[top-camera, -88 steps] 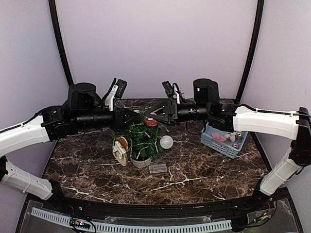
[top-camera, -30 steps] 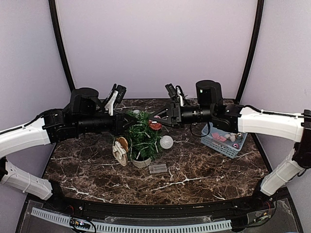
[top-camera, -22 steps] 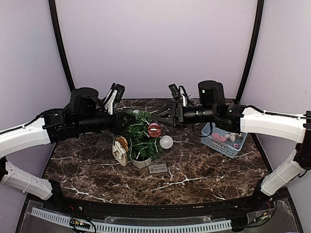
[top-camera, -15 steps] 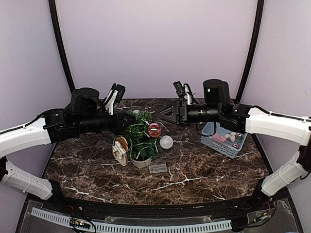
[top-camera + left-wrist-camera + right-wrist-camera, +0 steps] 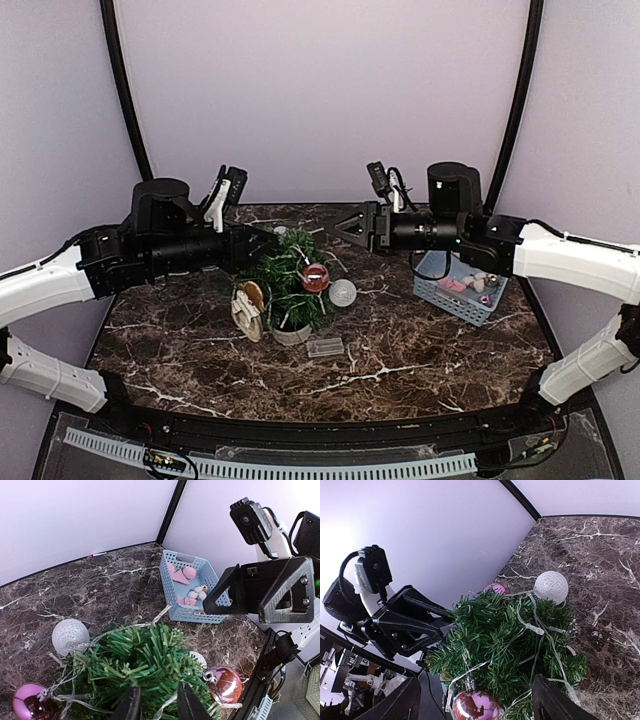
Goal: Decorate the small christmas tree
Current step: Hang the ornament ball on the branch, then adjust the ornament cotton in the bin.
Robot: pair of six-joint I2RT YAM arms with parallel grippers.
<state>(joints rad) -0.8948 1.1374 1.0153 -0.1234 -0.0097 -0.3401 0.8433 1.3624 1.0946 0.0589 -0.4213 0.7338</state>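
The small christmas tree (image 5: 290, 290) is located in its pale pot near the centre of the marble table (image 5: 430, 350). A pink bauble (image 5: 315, 278) is hung on its right side, and a white ball (image 5: 343, 292) is seen just beside the tree. The left gripper (image 5: 268, 243) is positioned at the treetop, its fingers (image 5: 131, 706) parted narrowly with nothing clamped. The right gripper (image 5: 347, 226) is positioned above, between the tree and the blue basket (image 5: 455, 295), its fingers (image 5: 402, 702) spread wide and empty.
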